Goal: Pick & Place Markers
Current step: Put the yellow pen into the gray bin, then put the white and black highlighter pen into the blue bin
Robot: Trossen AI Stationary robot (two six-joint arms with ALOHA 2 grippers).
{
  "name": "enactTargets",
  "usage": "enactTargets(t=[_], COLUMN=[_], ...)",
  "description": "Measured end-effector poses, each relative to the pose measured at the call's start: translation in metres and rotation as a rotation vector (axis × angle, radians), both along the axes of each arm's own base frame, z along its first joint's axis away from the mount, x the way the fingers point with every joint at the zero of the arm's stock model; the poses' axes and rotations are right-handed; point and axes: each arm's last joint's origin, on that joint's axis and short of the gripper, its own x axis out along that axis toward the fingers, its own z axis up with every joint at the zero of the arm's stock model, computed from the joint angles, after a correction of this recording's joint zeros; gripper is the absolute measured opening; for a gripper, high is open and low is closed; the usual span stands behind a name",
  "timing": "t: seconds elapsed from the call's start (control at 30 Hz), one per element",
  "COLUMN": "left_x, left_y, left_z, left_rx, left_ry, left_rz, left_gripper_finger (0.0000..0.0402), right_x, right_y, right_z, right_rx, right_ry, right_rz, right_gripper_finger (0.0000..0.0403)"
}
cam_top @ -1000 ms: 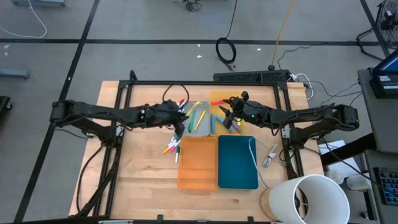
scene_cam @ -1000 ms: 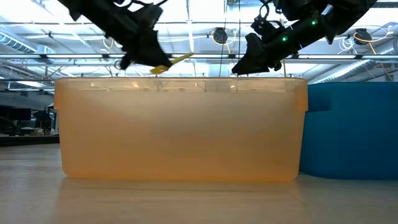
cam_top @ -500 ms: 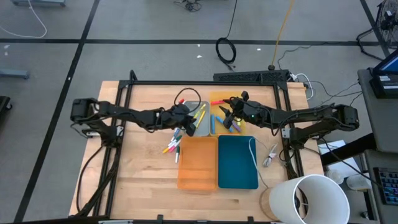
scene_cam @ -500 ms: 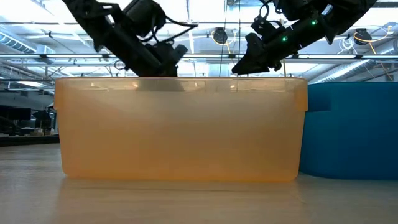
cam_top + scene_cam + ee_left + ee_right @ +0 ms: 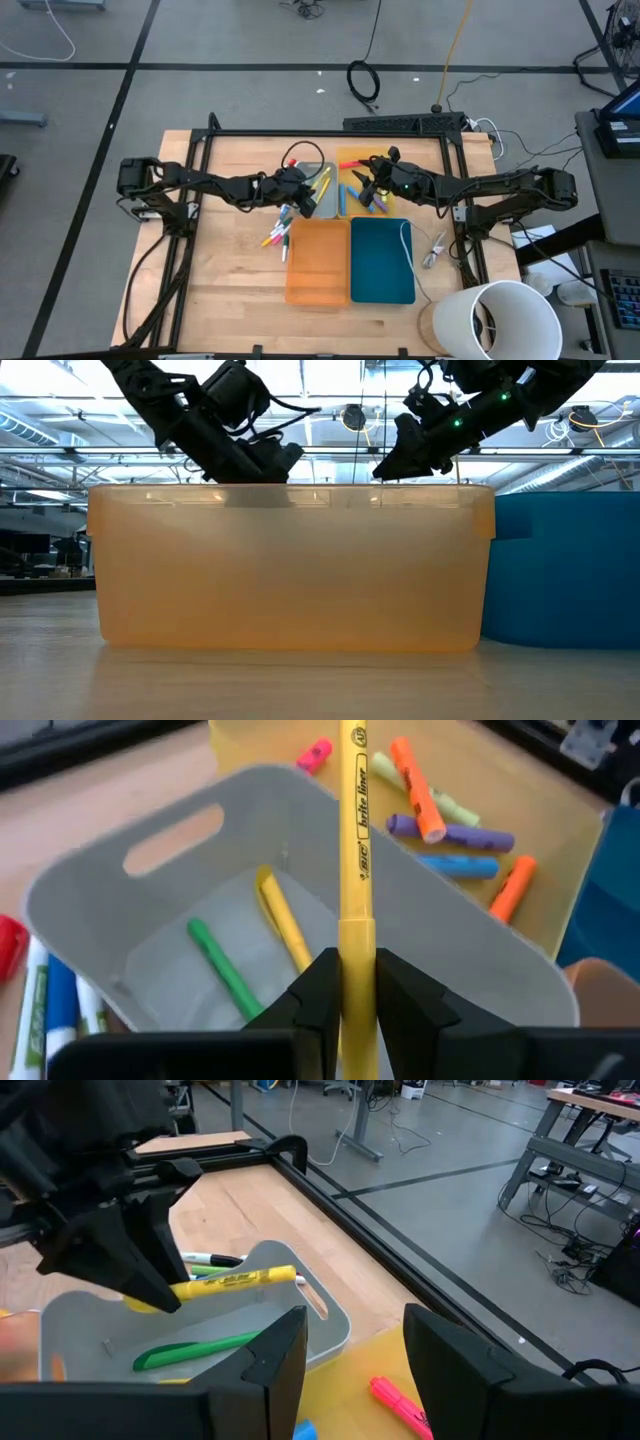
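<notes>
- A yellow highlighter (image 5: 355,880) is held between the narrowed fingers of the left gripper (image 5: 350,1010), above the near edge of the grey tray (image 5: 90,910); its body is seen in the left wrist view running on between the fingers to the bottom of the picture.
- From the right wrist view the same yellow highlighter (image 5: 235,1283) is seen sticking out level from the left gripper (image 5: 140,1285) over the grey tray (image 5: 330,1330).
- Two markers lie inside the grey tray: a green one (image 5: 222,968) and a yellow one (image 5: 282,925), the lower end of each being cut off by the gripper fingers.
- The right gripper (image 5: 365,187) hangs over the yellow tray (image 5: 350,158) with its fingers (image 5: 270,1355) parted and nothing seen between them.
- In the yellow tray, an orange marker (image 5: 416,788), a purple one (image 5: 450,832), a blue one (image 5: 458,866), a second orange one (image 5: 512,888) and a pink one (image 5: 314,755) are made out; a pale marker behind the orange one is partly covered.
- Left of the grey tray, loose markers (image 5: 277,235) lie on the wooden table (image 5: 225,280); their colours are hard to separate from above.
- In the low view, the orange tray (image 5: 290,570) fills the foreground and hides both far trays and their contents; only the left gripper (image 5: 262,460) and the right gripper (image 5: 395,463) show above its rim.
- The teal tray (image 5: 381,260) lies right of the orange tray (image 5: 317,262), with a white cord (image 5: 407,240) across its right edge.
</notes>
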Motion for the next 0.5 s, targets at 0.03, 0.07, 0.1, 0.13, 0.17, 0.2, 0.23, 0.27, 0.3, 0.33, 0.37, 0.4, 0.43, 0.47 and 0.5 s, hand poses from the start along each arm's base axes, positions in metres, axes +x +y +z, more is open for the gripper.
enactTargets(t=[0.03, 0.07, 0.1, 0.13, 0.17, 0.2, 0.23, 0.27, 0.3, 0.33, 0.37, 0.4, 0.43, 0.47, 0.5], left_x=[0.000, 0.000, 0.000, 0.000, 0.001, 0.001, 0.001, 0.001, 0.001, 0.000, 0.000, 0.000, -0.003, -0.004, -0.005], left_y=[0.000, -0.001, -0.001, -0.001, -0.002, -0.002, -0.002, -0.002, -0.001, -0.001, -0.001, -0.001, -0.001, -0.002, -0.002], left_z=[0.000, 0.000, -0.001, 0.000, 0.000, 0.000, -0.001, -0.001, -0.001, -0.001, -0.001, 0.001, 0.003, 0.005, 0.010], left_rx=[0.008, 0.014, 0.013, 0.009, 0.004, 0.002, 0.001, 0.001, 0.001, 0.002, 0.009, 0.018, 0.028, 0.042, 0.054], left_ry=[0.003, 0.012, 0.015, 0.012, 0.008, 0.008, 0.011, 0.012, 0.011, 0.011, 0.015, 0.021, 0.035, 0.044, 0.041], left_rz=[-0.007, -0.018, -0.031, -0.048, -0.057, -0.060, -0.059, -0.059, -0.059, -0.059, -0.067, -0.087, -0.116, -0.144, -0.167], left_gripper_finger=[0.0064, 0.0068, 0.0074, 0.0083, 0.0095, 0.0109, 0.0124, 0.0141, 0.0158, 0.0175, 0.0191, 0.0206, 0.0219, 0.0231, 0.0242], right_x=[0.000, 0.000, 0.000, 0.000, 0.000, 0.000, 0.000, 0.000, 0.000, 0.000, 0.000, 0.000, 0.000, 0.000, 0.000], right_y=[0.000, 0.000, 0.000, 0.000, 0.000, 0.000, 0.000, 0.000, 0.000, 0.000, 0.000, 0.000, 0.000, 0.000, 0.000], right_z=[0.000, 0.000, 0.000, 0.000, 0.000, 0.000, 0.000, 0.000, 0.000, 0.000, 0.000, 0.000, 0.000, 0.000, 0.000], right_rx=[0.000, 0.000, 0.000, 0.000, 0.000, 0.000, 0.000, 0.000, 0.000, 0.000, 0.000, 0.000, 0.000, 0.000, 0.000], right_ry=[0.000, 0.000, 0.000, 0.000, 0.000, 0.000, 0.000, 0.000, 0.000, 0.000, 0.000, 0.001, 0.001, 0.001, 0.002], right_rz=[0.000, 0.000, 0.000, 0.000, 0.000, 0.000, 0.000, 0.000, 0.000, 0.000, 0.000, 0.000, 0.000, 0.000, 0.000], right_gripper_finger=[0.0155, 0.0155, 0.0155, 0.0155, 0.0155, 0.0155, 0.0155, 0.0155, 0.0155, 0.0155, 0.0155, 0.0155, 0.0155, 0.0155, 0.0155])
